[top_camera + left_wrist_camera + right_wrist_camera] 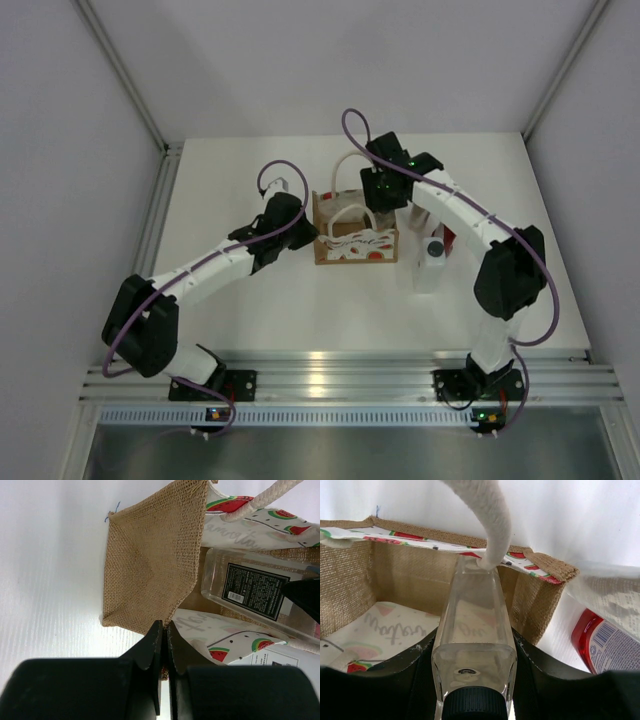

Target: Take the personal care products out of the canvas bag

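The canvas bag [355, 238] stands mid-table, with watermelon prints and rope handles. My left gripper [303, 232] is shut on the burlap edge at the bag's left corner [165, 625]. My right gripper [387, 188] is over the bag's right end, shut on a clear-whitish square bottle with a dark round cap [474, 630]. The bottle's body still reaches into the bag's mouth, under a rope handle [487, 520]. The left wrist view shows its black label [250, 590]. Another white bottle with a grey cap [430, 265] and the red bottle [602, 640] sit on the table right of the bag.
A pale translucent container [610, 592] lies just beyond the red bottle, right of the bag. The table [250, 300] is white, with walls on the left, right and back. An aluminium rail [340, 375] runs along the near edge.
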`<action>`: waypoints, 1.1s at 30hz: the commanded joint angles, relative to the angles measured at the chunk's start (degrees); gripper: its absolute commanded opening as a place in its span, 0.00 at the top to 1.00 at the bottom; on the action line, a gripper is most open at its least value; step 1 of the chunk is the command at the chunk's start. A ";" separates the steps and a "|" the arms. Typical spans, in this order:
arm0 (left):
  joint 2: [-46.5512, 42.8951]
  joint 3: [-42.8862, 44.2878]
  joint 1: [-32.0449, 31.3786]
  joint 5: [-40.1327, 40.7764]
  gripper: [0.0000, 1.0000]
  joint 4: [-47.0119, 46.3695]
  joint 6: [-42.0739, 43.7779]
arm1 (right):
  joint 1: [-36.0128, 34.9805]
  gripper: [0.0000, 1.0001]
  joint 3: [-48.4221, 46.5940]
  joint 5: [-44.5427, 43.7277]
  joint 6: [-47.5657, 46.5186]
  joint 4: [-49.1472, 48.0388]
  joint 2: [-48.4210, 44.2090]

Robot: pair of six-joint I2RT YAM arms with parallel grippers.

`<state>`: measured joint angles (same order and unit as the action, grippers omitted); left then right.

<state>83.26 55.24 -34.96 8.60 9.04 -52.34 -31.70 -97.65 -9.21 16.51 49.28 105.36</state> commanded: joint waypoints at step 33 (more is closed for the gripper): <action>2.08 -0.05 -0.11 0.36 1.00 3.88 0.31 | 0.15 1.00 -7.64 -0.28 -5.26 0.90 -17.64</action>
<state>84.18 55.40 -34.96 8.56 8.99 -52.62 -31.70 -100.36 -7.86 12.14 52.97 92.71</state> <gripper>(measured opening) 0.070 0.475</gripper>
